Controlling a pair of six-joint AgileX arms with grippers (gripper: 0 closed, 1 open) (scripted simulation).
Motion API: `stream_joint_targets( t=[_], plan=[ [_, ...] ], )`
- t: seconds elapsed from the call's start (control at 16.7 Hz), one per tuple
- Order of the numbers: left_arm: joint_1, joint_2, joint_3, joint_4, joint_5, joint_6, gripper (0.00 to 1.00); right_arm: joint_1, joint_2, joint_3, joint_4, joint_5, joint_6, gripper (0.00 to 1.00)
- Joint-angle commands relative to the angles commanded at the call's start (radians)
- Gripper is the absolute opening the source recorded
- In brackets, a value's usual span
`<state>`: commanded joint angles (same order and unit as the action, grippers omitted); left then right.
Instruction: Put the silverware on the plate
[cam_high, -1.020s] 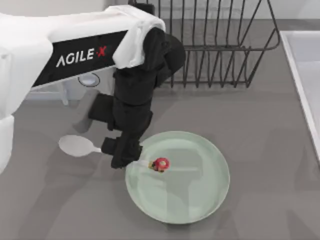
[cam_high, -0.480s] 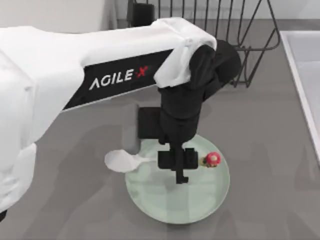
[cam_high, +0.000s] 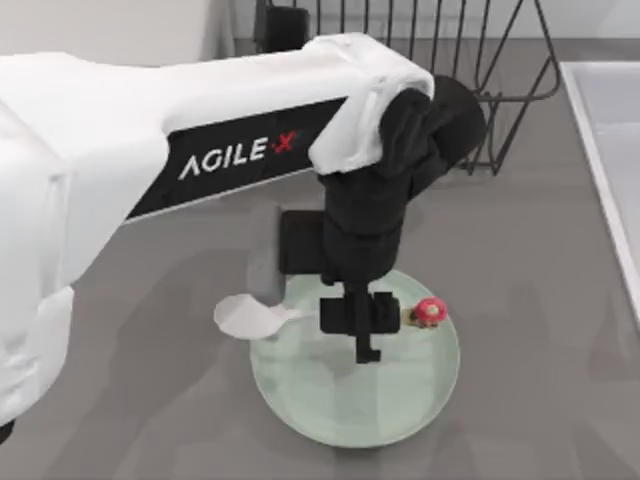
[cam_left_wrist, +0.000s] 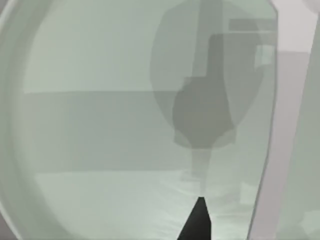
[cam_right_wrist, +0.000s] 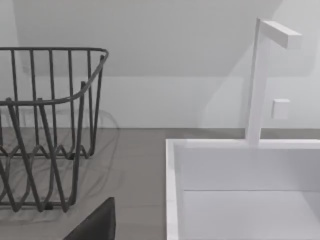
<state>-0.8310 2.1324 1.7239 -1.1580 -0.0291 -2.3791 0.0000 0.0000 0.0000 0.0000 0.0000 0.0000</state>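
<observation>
**Left fingers clamped on spoon, hanging over plate**

My left gripper (cam_high: 365, 322) points down over the plate (cam_high: 400, 410), fingers closed on the spoon's thin handle mid-length. Fingers sit over the plate's upper-middle area in the top view.

The silverware (cam_high: 250, 316) lies roughly level, crosswise under the fingers. Its white oval bowl sticks out past the plate's left rim, over the grey surface (cam_high: 540, 260). The red mushroom knob (cam_high: 431, 311) at the other end sits over the plate's right half. Can't tell from these views whether the spoon touches the plate or is just above it.

Left wrist view: pale green plate (cam_left_wrist: 100, 125) right under the camera, close, with a dark fingertip (cam_left_wrist: 198, 220) at the frame edge and the arm's shadow on the glaze.

Outward: my left arm reaches in from the top view's left, across the middle of the surface. Behind it, a dark wire dish rack (cam_high: 440, 90) at the far edge. White sink (cam_high: 605, 150) at the right side.

Right wrist view: the rack (cam_right_wrist: 45, 125), the sink basin (cam_right_wrist: 240, 190) and a white faucet (cam_right_wrist: 260, 80). Right fingers: cannot tell their state.
</observation>
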Motion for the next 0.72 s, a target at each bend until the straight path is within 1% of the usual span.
stream_joint_targets(
  t=[0.48, 0.72],
  plan=[
    [-0.011, -0.005, 0.047, 0.142, -0.060, -0.011, 0.00, 0.000, 0.000, 0.000, 0.000, 0.000, 0.000, 1.00],
    [-0.003, -0.019, 0.043, 0.201, -0.074, -0.006, 0.00, 0.000, 0.000, 0.000, 0.000, 0.000, 0.000, 1.00]
  ],
)
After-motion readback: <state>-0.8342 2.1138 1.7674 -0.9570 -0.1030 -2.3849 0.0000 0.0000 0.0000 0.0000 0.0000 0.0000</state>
